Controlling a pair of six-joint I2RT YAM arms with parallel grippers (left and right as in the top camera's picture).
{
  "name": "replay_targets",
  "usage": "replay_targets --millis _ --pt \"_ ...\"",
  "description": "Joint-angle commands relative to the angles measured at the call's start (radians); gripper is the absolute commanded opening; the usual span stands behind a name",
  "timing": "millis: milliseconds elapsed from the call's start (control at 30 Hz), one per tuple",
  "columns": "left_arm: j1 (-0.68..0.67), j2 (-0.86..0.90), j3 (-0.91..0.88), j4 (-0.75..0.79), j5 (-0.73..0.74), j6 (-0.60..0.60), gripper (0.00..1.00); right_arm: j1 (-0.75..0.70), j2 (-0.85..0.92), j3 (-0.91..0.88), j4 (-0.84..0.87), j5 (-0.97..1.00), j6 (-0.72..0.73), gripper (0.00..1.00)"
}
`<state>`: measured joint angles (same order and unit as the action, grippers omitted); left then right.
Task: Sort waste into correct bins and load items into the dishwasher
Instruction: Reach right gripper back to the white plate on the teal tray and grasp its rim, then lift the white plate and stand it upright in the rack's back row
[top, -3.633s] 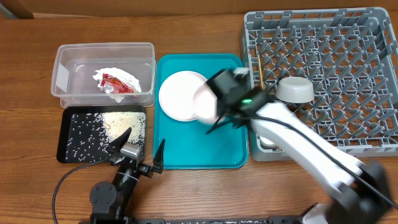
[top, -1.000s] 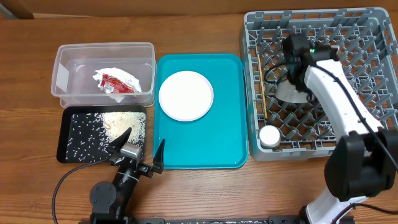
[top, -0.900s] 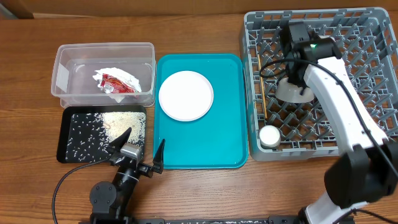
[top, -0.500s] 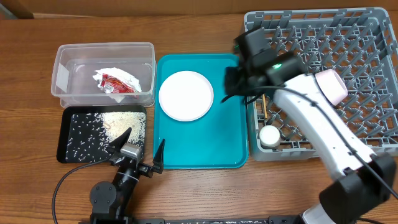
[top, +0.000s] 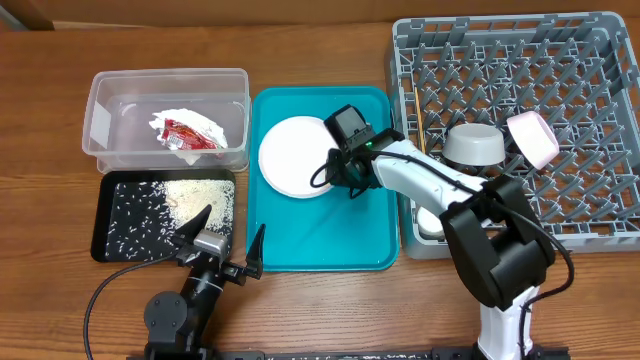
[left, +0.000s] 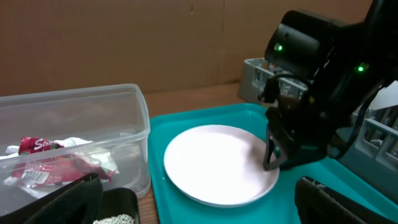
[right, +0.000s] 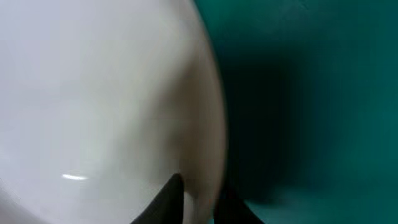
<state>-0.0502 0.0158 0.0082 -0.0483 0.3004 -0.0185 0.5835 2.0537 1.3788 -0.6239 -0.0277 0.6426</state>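
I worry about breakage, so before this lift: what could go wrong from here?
1. The right claw straddles only the thin rim of the white plate. Such an edge grip may slip or let the plate tilt when lifted.
2. The rack already holds a bowl and a pink plate. Swinging the white plate in could knock them.

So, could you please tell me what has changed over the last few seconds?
The right gripper carried the small pink plate from over the teal tray into the grey rack, let it go, and came back to the large white plate's right rim. The left gripper, tub and black tray stayed put.
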Motion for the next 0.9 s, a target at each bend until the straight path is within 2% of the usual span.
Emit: replay_targets --millis 0,100,200,267,333,533,700,867 --pt "0.006 -0.010 -0.003 0.000 0.004 0.012 1.00 0.005 0.013 0.002 -0.032 -0.006 0.012 0.04" --pt "0.006 -0.010 -0.003 0.000 0.004 0.012 1.00 -0.009 -0.026 0.024 -0.065 -0.006 -0.009 0.04" --pt "0.006 -0.010 -0.003 0.000 0.004 0.012 1.00 -0.026 -0.123 0.061 -0.107 0.009 -0.091 0.04" --pt "0.006 -0.010 -0.003 0.000 0.004 0.012 1.00 -0.033 -0.213 0.091 -0.148 0.087 -0.137 0.04" --pt "0.006 -0.010 -0.003 0.000 0.004 0.012 1.00 -0.040 -0.299 0.113 -0.184 0.221 -0.146 0.04" --pt "0.006 -0.010 -0.003 0.000 0.004 0.012 1.00 -0.093 -0.509 0.116 -0.236 0.792 -0.146 0.04" --pt "0.006 -0.010 -0.003 0.000 0.004 0.012 1.00 -0.167 -0.500 0.114 -0.246 1.070 -0.206 0.04" --pt "0.006 -0.010 -0.003 0.000 0.003 0.013 1.00 -0.225 -0.432 0.114 -0.225 1.152 -0.229 0.04"
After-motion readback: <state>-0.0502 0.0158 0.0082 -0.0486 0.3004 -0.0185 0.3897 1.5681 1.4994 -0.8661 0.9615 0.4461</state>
